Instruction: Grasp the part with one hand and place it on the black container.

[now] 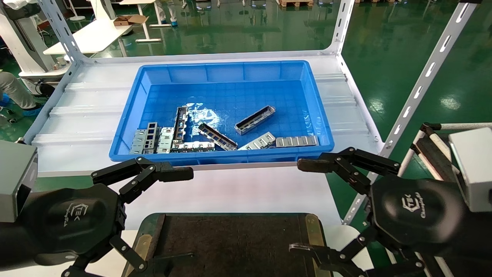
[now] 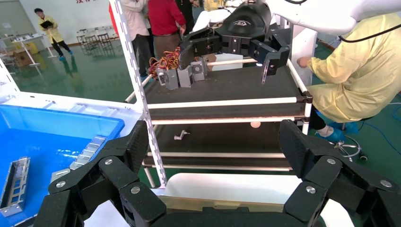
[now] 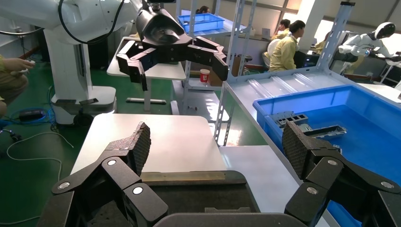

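Several silver-grey metal parts lie in the blue bin (image 1: pixel 226 73). One narrow channel part (image 1: pixel 255 120) lies tilted right of the middle, another (image 1: pixel 217 136) beside it, a third (image 1: pixel 180 123) further left. One channel shows in the left wrist view (image 2: pixel 16 182) and one in the right wrist view (image 3: pixel 331 131). The black container (image 1: pixel 230 246) lies empty at the near edge, between my hands. My left gripper (image 1: pixel 165 219) is open and empty over its left side. My right gripper (image 1: pixel 300 207) is open and empty over its right side. Both are short of the bin.
Wider flat plates with square windows (image 1: pixel 148 138) lie at the bin's front left. White shelf uprights (image 1: pixel 423 80) rise at the right and back. A side rack (image 1: pixel 434 154) stands to the right. People stand beyond the shelf.
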Controlling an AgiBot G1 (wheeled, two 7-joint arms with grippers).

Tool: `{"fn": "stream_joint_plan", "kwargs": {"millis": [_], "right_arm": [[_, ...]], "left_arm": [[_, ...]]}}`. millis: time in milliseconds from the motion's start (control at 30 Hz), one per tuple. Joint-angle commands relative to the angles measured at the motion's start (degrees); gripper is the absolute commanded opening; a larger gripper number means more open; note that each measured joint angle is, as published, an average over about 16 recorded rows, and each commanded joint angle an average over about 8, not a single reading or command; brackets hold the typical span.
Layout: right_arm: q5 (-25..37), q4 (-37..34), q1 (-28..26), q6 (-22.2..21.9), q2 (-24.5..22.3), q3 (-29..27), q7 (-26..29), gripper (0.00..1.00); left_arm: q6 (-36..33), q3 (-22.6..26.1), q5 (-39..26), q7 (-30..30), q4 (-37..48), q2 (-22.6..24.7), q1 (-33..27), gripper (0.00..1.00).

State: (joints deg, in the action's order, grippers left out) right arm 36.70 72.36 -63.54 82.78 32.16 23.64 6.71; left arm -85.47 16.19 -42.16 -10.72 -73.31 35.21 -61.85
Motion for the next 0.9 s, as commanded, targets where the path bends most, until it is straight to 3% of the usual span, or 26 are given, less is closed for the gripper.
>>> {"fn": "stream_joint_plan", "kwargs": {"millis": [33, 500, 900], "right_arm": [[0.0, 0.0, 0.0, 0.0, 0.0, 0.0, 0.0, 1.0], [0.0, -0.01, -0.01, 0.0, 0.0, 0.01, 0.0, 1.0], [0.0, -0.01, -0.01, 0.0, 0.0, 0.01, -0.01, 1.0]], "left_arm": [[0.03, 0.0, 0.07, -0.07, 0.06, 0.01, 0.01, 1.0], [3.96, 2.24, -5.93, 0.86, 2.87, 4.19, -4.24, 1.0], [10.57, 6.69, -15.32, 0.84, 9.86, 12.34, -11.21, 1.0]]}}
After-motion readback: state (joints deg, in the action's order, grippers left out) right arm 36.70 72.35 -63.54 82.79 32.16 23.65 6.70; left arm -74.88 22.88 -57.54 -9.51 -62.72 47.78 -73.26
